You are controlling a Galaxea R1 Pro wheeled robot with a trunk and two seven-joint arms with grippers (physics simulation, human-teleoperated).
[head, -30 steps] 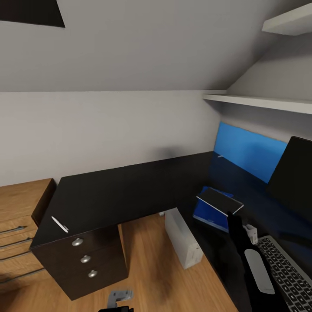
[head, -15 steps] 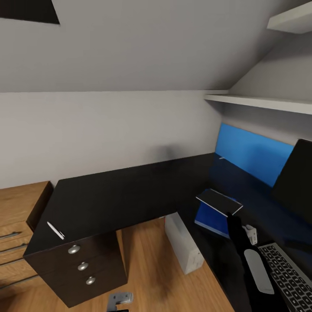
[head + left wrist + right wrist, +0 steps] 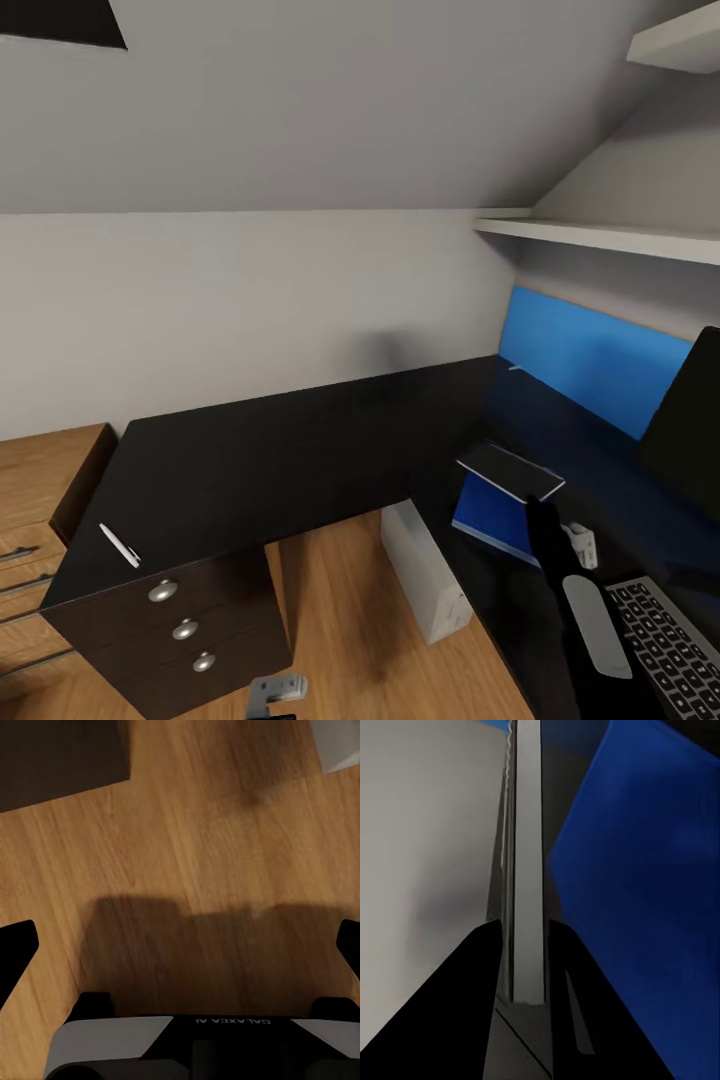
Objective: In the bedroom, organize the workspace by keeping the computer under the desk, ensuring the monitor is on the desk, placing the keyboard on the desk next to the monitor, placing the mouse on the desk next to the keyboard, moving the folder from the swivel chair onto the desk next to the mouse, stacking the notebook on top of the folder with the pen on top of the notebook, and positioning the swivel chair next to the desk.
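**Right arm holding the notebook over the folder — left arm idle above the floor**

The desk runs as an L: one glossy black wing along the back wall, the other down the right side under the blue back panel. The folder lies flat on the right wing, bright blue, near the inner corner, its long axis running toward the back panel. Above it the notebook — a thin dark slab with a pale edge — is held level, clear of the folder, its long axis running left to right across the head view. The right gripper grips it at the near edge; in the right wrist view the notebook shows edge-on between the two dark fingers, which are closed onto it.

The keyboard lies at the lower right on the desk, near the arm. The monitor stands at the right edge, dark face partly cut off. The computer sits on the wood floor under the desk's inner corner, long axis pointing away from the robot. The pen, white, lies on the far left end of the desk above the drawers, angled diagonally.

The left gripper hangs over bare floor, fingers spread wide, holding nothing.
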